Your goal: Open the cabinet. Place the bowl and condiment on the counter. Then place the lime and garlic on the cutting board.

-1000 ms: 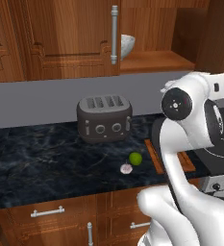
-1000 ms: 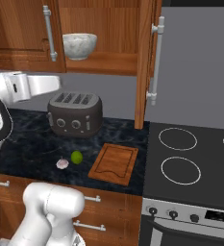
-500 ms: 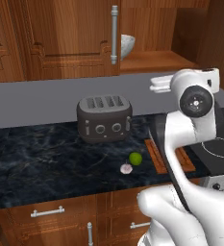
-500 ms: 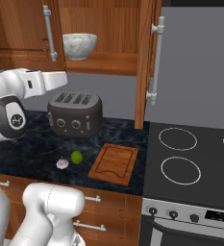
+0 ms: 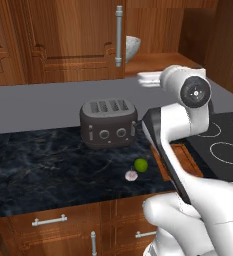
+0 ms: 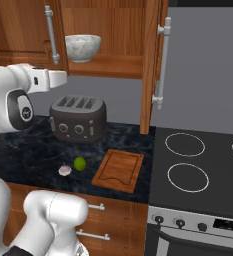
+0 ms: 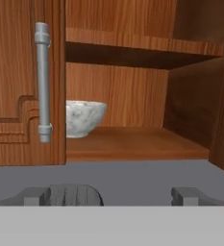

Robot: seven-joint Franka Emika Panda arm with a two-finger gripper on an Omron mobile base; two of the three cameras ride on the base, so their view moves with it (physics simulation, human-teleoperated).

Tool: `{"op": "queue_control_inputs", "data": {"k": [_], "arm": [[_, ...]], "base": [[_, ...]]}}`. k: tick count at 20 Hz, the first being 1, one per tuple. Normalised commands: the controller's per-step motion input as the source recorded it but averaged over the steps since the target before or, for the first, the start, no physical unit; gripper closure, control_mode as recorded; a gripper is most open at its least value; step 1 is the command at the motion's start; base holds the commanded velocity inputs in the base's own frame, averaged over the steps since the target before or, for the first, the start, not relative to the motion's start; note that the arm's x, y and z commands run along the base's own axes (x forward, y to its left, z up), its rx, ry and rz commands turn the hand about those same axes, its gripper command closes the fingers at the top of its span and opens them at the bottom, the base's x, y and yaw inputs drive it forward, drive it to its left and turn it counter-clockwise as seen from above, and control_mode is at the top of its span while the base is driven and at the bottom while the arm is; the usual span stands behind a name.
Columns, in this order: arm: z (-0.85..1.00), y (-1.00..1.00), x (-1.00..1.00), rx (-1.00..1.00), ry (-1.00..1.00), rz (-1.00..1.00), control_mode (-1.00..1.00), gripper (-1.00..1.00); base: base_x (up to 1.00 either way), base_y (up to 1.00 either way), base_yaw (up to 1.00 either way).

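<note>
The cabinet (image 6: 108, 45) is a reddish-brown wooden wall unit with panelled doors and long silver bar handles; its right door (image 6: 153, 65) stands swung out edge-on, its left door (image 7: 24, 86) is shut; the opened compartment holds the bowl (image 6: 82, 47), a round, deep vessel of whitish-grey marbled stone look, resting on the lower wooden shelf (image 7: 137, 144) at its left end, partly hidden behind the shut door in the hand view and the left base view; a second shelf runs above it; the condiment cannot be made out. The counter (image 5: 43, 165) is a dark blue-black marbled worktop with pale veins; on it stands a dark, rounded four-slot toaster (image 6: 78, 118) with round knobs on its front; no writing is legible on it. The lime (image 6: 79, 163), small, round and bright green, lies on the counter just beside the garlic (image 6: 64, 170), a smaller pale pinkish bulb; both lie in front of the toaster and left of the cutting board (image 6: 119, 170), a rectangular wooden board with a groove around its edge, bare on top. A black stovetop (image 6: 198, 170) with white ring markings adjoins the counter. The gripper (image 7: 111, 194) is held level before the open compartment, below shelf height; its fingers are spread wide with nothing between them.
</note>
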Motion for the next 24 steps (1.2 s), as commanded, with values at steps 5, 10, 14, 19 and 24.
{"op": "queue_control_inputs", "data": {"k": [5, 10, 14, 19, 24], "arm": [[0.0, 0.24, 0.39, 0.0, 0.0, 0.0, -1.0, -1.0], [0.0, 0.07, 0.27, 0.0, 0.0, 0.0, -1.0, -1.0], [0.0, 0.0, 0.17, 0.0, 0.0, 0.0, -1.0, -1.0], [0.01, 0.13, 0.43, 0.0, 0.0, 0.01, -1.0, -1.0], [0.04, 0.27, 0.34, -0.01, 0.0, 0.08, -1.0, -1.0]], "base": [[0.0, 0.0, 0.0], [0.0, 0.0, 0.0], [0.0, 0.0, 0.0], [0.0, 0.0, 0.0], [0.0, 0.0, 0.0]]}}
